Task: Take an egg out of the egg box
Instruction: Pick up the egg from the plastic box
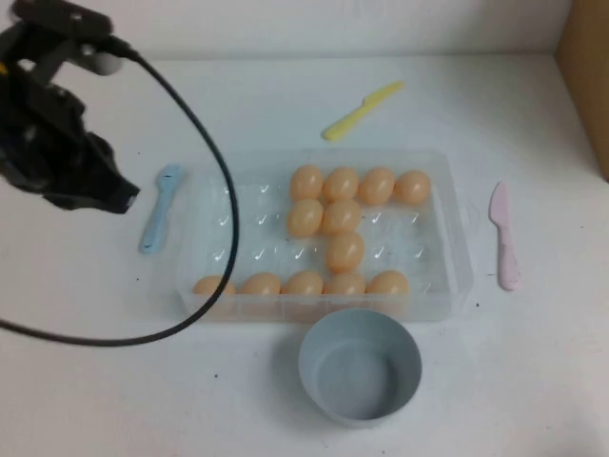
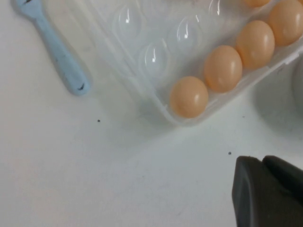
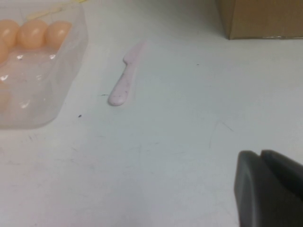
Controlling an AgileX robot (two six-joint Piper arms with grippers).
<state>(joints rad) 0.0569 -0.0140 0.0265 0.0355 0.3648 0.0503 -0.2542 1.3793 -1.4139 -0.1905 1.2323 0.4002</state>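
The egg box (image 1: pixel 447 286) is set mid-table, the grey-blue bowl (image 1: pixel 361 365) just in front of it, presumably as a place for what is lifted out. Twelve eggs are seated in its cups; the egg (image 2: pixel 189 96) at the near-left corner is nearest the left gripper (image 2: pixel 265 189), which is held raised over the table left of the box with fingers pressed together. The right gripper (image 3: pixel 267 187) is kept low beyond the pink knife (image 3: pixel 124 78), apparently closed too.

Looking down from high over the tabletop (image 1: pixel 533 381); wrist views close, low, both catching egg box (image 1: pixel 457 248) corners.
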